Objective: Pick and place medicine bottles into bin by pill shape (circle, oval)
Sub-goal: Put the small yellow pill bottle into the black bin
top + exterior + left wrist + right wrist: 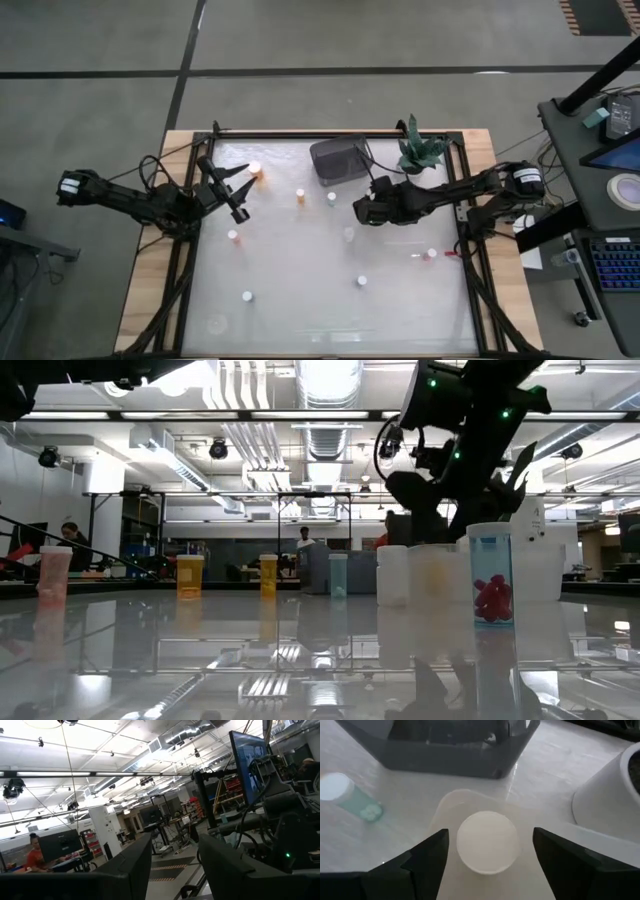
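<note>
The medicine bottles (300, 195) are standing scattered across the desk (300, 300): some orange with white caps, one teal, one holding red pills, others pale or all white. From the low view, the red-pill bottle (490, 573) is standing upright nearest the camera, with a white bottle (392, 574) just beside it and two orange ones farther back.

The right hand (487, 845) is hovering directly over a white-capped bottle (486, 840), its fingers (427, 852) spread wide on either side of the cap and not touching it. This is occurring near the dark grey bin (340, 158) at the far edge of the desk, with a teal bottle (352, 795) standing just beside.

The left hand (232, 195) is waiting raised above the left part of the desk, fingers parted and gripping nothing.

The desk surface is pale, glossy and reflective, framed by a dark rail on a wooden base. A green potted plant (420, 150) is sitting by the bin. Beyond is an open workshop with exposed ceiling ducts, strip lights, monitors and a seated person (35, 857) in orange.
</note>
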Controlling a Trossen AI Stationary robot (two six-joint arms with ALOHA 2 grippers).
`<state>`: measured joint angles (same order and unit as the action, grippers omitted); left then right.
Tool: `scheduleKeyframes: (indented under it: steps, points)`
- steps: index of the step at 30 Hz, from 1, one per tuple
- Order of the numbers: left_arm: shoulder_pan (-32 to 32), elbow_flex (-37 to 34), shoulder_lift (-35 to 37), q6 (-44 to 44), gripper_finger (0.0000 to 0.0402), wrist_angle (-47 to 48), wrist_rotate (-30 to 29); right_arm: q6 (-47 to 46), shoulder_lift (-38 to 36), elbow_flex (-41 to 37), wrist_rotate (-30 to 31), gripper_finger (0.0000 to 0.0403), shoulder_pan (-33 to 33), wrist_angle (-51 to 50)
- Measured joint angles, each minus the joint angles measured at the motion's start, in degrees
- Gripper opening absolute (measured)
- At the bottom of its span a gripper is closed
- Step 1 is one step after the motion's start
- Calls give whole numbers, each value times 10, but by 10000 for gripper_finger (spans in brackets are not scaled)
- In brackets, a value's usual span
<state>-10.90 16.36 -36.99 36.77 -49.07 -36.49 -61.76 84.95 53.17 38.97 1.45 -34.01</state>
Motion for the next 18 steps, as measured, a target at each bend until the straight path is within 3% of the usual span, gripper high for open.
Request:
scheduleKeyframes:
  steps: [7,18]
  points:
    - [0,0,0,0,148,0,0,42,-70,0,0,269,7,0]
    - [0,0,-5,-3,148,-14,0,168,-158,0,28,235,76,6]
